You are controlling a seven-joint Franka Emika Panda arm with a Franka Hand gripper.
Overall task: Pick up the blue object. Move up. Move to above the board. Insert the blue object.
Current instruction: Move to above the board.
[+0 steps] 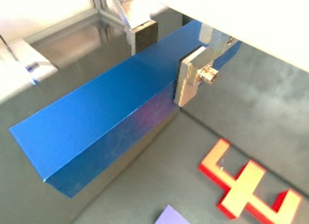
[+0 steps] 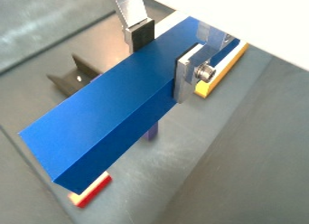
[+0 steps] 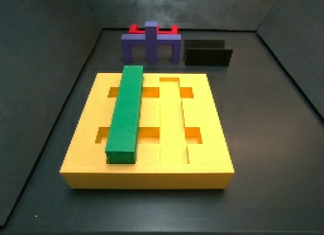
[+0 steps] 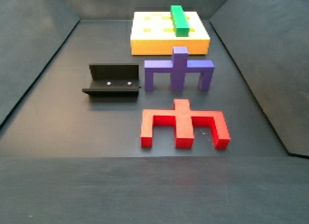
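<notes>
My gripper (image 1: 167, 54) is shut on the blue object (image 1: 115, 124), a long dark-blue bar, gripped across its width near its middle. Both wrist views show this; in the other one the gripper (image 2: 167, 54) holds the bar (image 2: 115, 119) above the floor. Neither the gripper nor the bar shows in the side views. The yellow board (image 3: 203, 153) lies flat with grooves and slots, also in a side view (image 4: 151, 33). A green bar (image 3: 124, 111) lies in one lengthwise groove of the board.
A purple block with legs (image 4: 179, 72) stands between the board and a red pronged piece (image 4: 182, 126). The fixture (image 4: 111, 81) stands beside the purple block. Under the held bar the wrist views show the pronged piece (image 1: 248, 187) and the fixture (image 2: 72, 76).
</notes>
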